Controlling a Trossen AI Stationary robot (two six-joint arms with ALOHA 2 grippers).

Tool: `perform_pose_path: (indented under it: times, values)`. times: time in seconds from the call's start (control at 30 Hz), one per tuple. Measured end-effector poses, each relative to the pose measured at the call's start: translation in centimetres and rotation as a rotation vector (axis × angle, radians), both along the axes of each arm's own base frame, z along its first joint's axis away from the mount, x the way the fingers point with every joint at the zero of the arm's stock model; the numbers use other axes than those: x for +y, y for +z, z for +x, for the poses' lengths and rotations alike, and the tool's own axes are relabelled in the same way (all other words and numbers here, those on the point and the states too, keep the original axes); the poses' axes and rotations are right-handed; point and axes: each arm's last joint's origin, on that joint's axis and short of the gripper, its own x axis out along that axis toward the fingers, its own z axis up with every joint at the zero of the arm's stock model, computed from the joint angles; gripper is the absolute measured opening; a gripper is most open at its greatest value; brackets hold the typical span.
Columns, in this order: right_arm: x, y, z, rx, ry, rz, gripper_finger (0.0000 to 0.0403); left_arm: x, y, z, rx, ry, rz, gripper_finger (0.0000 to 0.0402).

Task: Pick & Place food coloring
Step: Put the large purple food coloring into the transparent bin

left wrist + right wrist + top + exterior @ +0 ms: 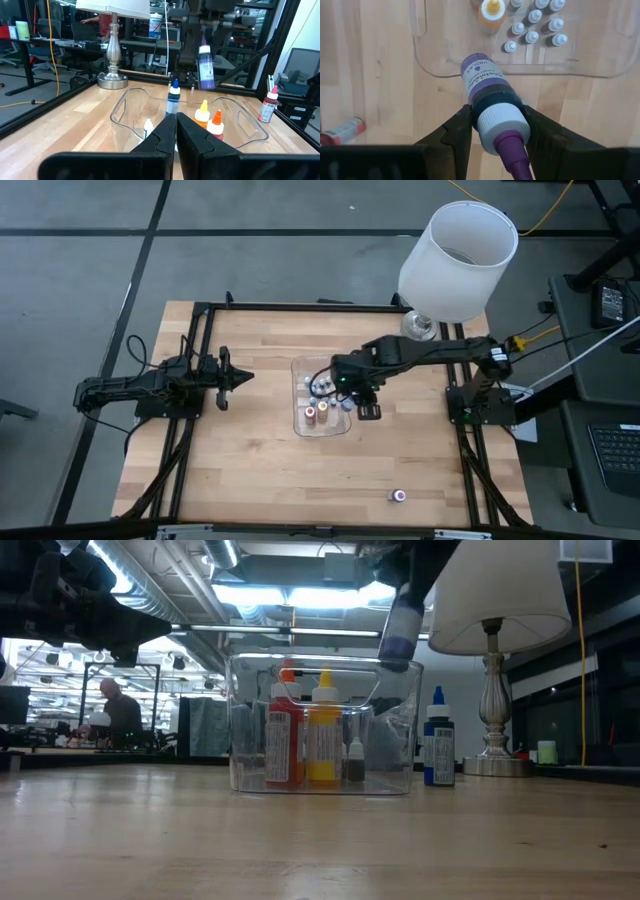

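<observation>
The left gripper (pixel 243 377) waits clenched over the wooden table (pixel 250 470)'s left side. At centre stands a clear tray (pixel 300 365) of food coloring (pixel 322 413); the right gripper (pixel 369 411) grasps a violet bottle (pixel 487 92) above the tray's right edge. A red bottle (pixel 399 496) lies near the front. A lamp (pixel 455 260) stands back right; a person (pixel 118 710) sits in the workshop beyond.

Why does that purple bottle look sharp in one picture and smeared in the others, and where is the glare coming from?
In the right wrist view the violet bottle sits close and crisp in the right gripper. In the low view it is a soft smear against bright ceiling lights, which backlight the clear tray. In the left wrist view the bottle is blurred too, while the shut left gripper fills the foreground.
</observation>
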Motion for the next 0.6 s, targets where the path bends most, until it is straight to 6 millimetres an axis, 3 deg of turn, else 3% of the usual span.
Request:
perform_pose_path:
  times: [0.33, 0.43, 0.6]
  values:
    - [0.2, -3.4, 2.4, 0.077, 0.047, -0.016, 0.0154, 0.0, 0.0, 0.0, 0.0, 0.0, 0.0, 0.0009]
    - [0.2, -3.3, 3.1, 0.07, 0.062, -0.019, 0.0154, 0.0, 0.0, 0.0, 0.0, 0.0, 0.0, 0.0011]
    - [0.4, -1.3, 4.0, 0.007, 0.066, -0.069, 0.0154, 0.0, 0.0, 0.0, -0.001, 0.0, 0.0, 0.0007]
